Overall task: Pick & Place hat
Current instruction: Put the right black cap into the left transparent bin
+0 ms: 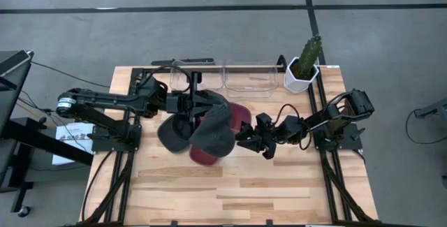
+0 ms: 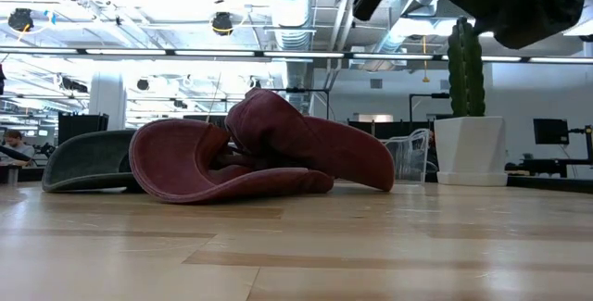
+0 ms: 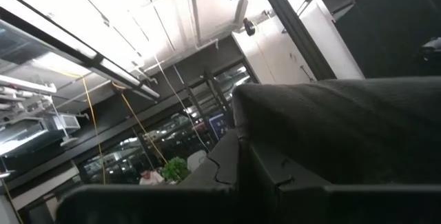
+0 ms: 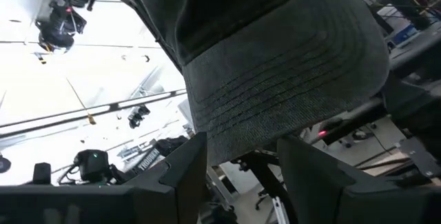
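Observation:
My left gripper (image 1: 190, 107) is shut on a grey hat (image 1: 215, 126) held above the table's middle. This hat shows as dark cloth (image 3: 344, 127) in the left wrist view and stays out of the low view. Beneath it a maroon hat (image 2: 250, 153) lies on its brim on the wood. A second grey hat (image 2: 88, 157) rests on the table beside the maroon one, toward the left. My right gripper (image 1: 244, 137) is open, raised off the table at the lifted hat's right rim. In the right wrist view its stitched brim (image 4: 275, 107) hangs just over the gap between my fingers (image 4: 186, 172). My left gripper holds the lifted grey hat at its left side (image 1: 199, 112), coming level from the table's left. The hat is clear of the table and spreads out to the right of the fingers. The gripper and the cloth hide the place of contact.
Two clear plastic bins (image 1: 248, 77) stand along the far edge. A cactus in a white pot (image 1: 304, 70) is at the far right corner. Bare wood lies toward the near edge (image 1: 244, 192).

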Robot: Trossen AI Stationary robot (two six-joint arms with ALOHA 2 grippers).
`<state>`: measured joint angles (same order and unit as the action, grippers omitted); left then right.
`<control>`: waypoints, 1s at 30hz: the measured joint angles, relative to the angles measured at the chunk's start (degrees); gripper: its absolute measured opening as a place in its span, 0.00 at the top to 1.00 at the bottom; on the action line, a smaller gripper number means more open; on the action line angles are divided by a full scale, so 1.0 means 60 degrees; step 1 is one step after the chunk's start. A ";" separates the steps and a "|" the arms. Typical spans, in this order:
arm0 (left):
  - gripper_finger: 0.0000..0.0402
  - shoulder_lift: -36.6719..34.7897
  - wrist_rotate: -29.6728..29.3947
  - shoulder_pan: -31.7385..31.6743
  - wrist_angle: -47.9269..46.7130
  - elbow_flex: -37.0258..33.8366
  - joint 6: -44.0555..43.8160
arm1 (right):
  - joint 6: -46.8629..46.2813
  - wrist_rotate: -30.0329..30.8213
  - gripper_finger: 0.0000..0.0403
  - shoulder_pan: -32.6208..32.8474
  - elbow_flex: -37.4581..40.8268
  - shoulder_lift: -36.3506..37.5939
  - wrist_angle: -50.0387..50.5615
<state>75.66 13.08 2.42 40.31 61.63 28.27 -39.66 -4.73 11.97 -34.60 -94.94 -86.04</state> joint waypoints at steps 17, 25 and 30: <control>0.97 0.0300 0.0108 0.0295 -0.0035 0.0000 -0.0072 | -0.0149 0.0029 0.77 -0.0121 -0.0385 0.0000 0.0076; 0.97 0.0298 0.0121 0.0683 -0.0064 0.0000 -0.0065 | -0.0095 0.0025 0.90 -0.0270 -0.0385 0.0000 0.0072; 0.97 0.0292 0.0163 0.0721 -0.0186 0.0000 -0.0069 | 0.0336 -0.0075 0.97 -0.0266 -0.0385 0.0000 0.0052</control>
<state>77.41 14.06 6.74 39.19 61.63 27.86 -37.64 -5.18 10.37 -36.91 -94.94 -85.72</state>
